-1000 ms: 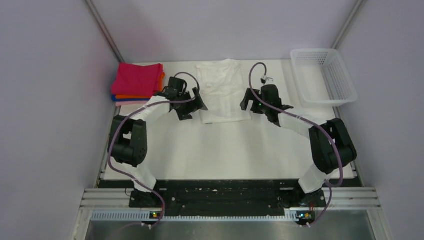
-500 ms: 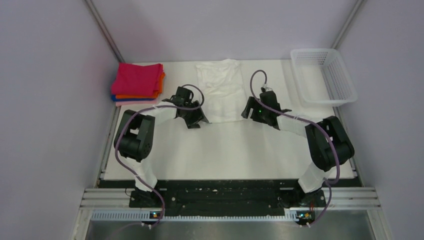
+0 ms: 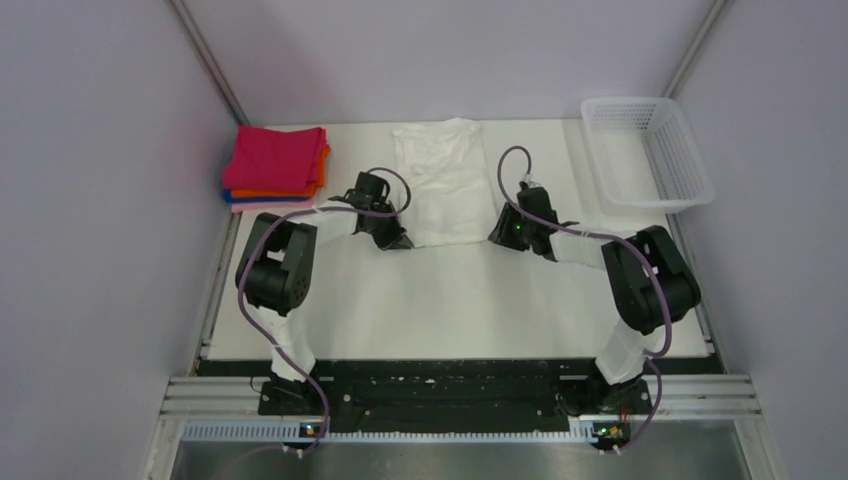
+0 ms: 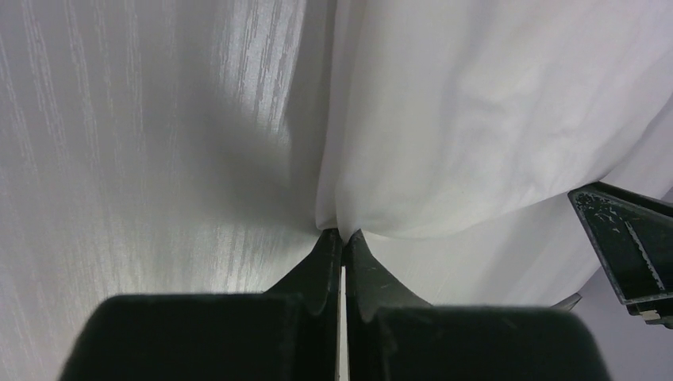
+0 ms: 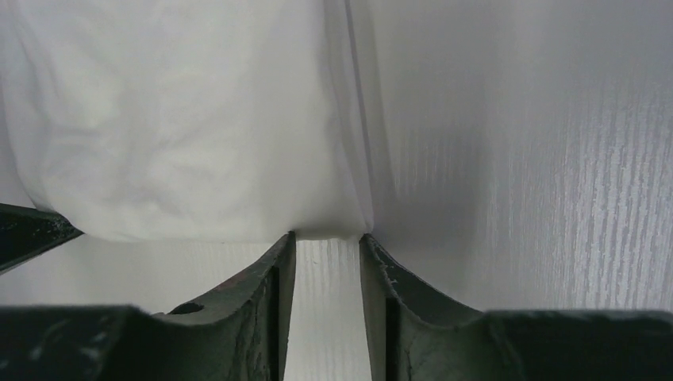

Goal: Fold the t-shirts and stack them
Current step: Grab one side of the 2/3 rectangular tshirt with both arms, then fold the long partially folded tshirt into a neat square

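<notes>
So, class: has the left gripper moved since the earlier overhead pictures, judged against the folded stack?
Yes. The left gripper has shifted away from the folded stack, toward the arm bases, to the near corner of the white shirt.

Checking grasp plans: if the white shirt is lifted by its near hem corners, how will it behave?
Probably floppy: the white shirt lies wrinkled and flat, so it should drape between the corners. Likely light, since the cloth looks thin at the left hand. It may slip from the right hand, whose jaws show a gap at the hem.
</notes>
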Available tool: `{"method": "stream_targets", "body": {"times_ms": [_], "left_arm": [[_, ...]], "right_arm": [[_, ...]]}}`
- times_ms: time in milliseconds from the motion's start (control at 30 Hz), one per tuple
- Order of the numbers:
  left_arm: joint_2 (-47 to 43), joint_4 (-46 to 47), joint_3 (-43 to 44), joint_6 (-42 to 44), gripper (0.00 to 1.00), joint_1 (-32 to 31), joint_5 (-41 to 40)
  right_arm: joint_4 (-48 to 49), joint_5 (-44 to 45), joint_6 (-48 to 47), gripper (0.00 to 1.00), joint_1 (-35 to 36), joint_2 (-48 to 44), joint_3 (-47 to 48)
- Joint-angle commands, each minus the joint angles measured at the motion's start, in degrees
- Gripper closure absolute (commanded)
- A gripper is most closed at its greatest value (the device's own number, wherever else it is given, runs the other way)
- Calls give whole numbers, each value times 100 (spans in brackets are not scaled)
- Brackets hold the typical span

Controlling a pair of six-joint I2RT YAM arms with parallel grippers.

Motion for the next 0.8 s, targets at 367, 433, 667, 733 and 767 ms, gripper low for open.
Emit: {"method": "stream_targets", "body": {"times_ms": [367, 433, 667, 733, 767], "left_arm": [[-688, 345, -1017, 124, 100, -13, -309], [-937, 365, -1301, 118, 100, -25, -308], [-2439, -182, -2320, 114, 100, -494, -264], [-3059, -521, -2575, 49, 100, -830, -622], [-3294, -605, -2725, -59, 100, -942, -748]], "right_arm": [[845, 100, 102, 100, 133, -723, -1057], [742, 69, 79, 100, 249, -1174, -1404], [-313, -94, 26, 100, 1117, -2632, -2079], [-626, -140, 73, 100, 1340, -2988, -2153], [-731, -137, 141, 100, 1348, -3103, -2186]]}}
